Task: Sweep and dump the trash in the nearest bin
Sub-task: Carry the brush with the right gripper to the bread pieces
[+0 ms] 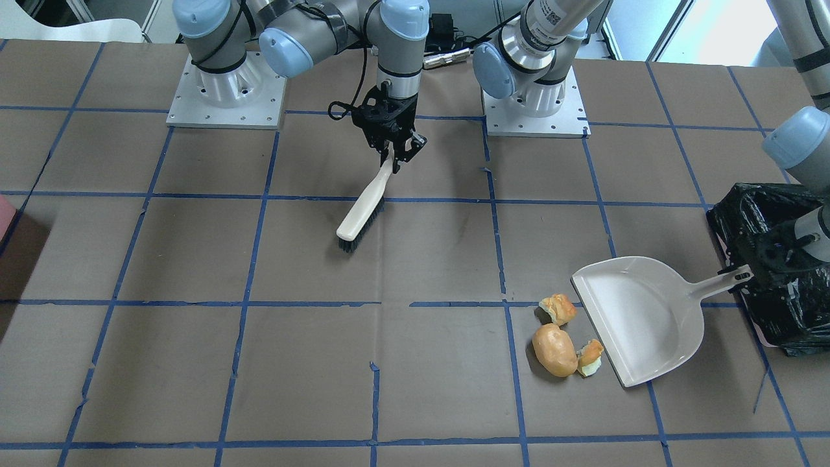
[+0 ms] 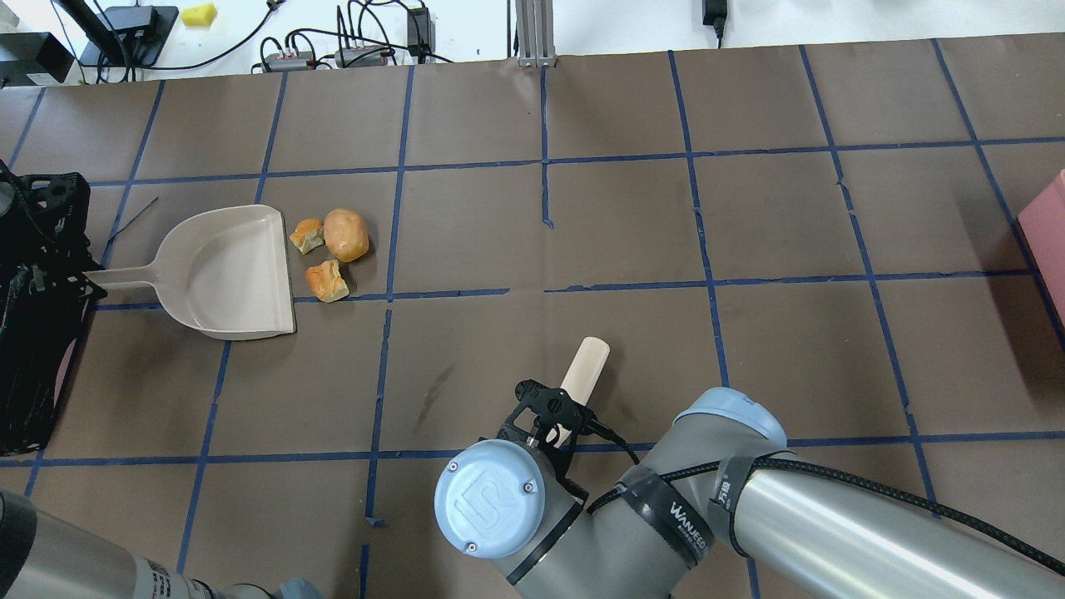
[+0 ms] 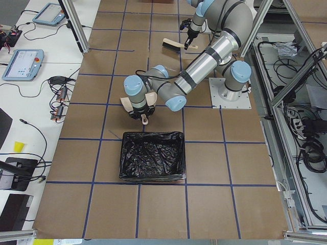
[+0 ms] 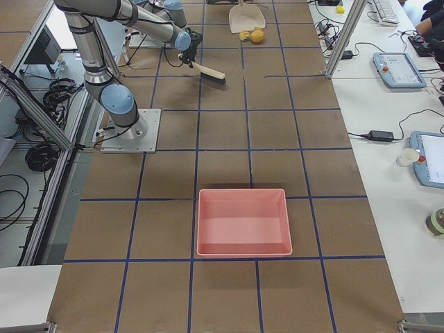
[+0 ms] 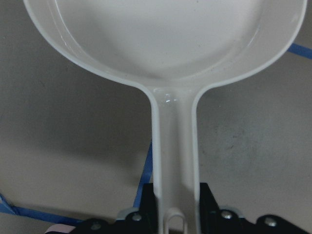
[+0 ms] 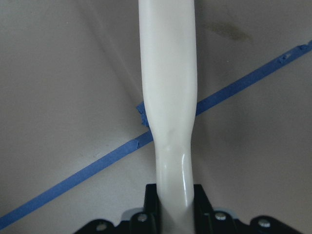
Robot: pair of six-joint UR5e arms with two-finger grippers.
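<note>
We see a brown table (image 1: 194, 246) marked in squares with blue tape. The left gripper (image 5: 176, 207) has its jaws closed tight on the end of the handle of a pale dustpan (image 1: 639, 318). The wrist view cuts its fingertips off at the lower edge, and in the front view it is dark against black plastic and hard to make out.

The dustpan lies flat, its open mouth facing three bread pieces on the table just beside it. They are an oval roll (image 1: 554, 350), a torn chunk (image 1: 591, 358) that seems to touch the roll, and a second chunk (image 1: 559, 309) slightly apart.

The bin (image 3: 152, 155) sits just behind the handle at the table's end, and crinkled black plastic hides its walls.

The right gripper (image 1: 397, 152) is clamped on the handle of a cream brush (image 1: 363, 211), well apart from the bread. The brush slopes head-down, and we cannot tell whether its bristles touch the table. In the overhead view the arm covers much of it.

A pink tray (image 4: 243, 192) stands at the opposite end.
</note>
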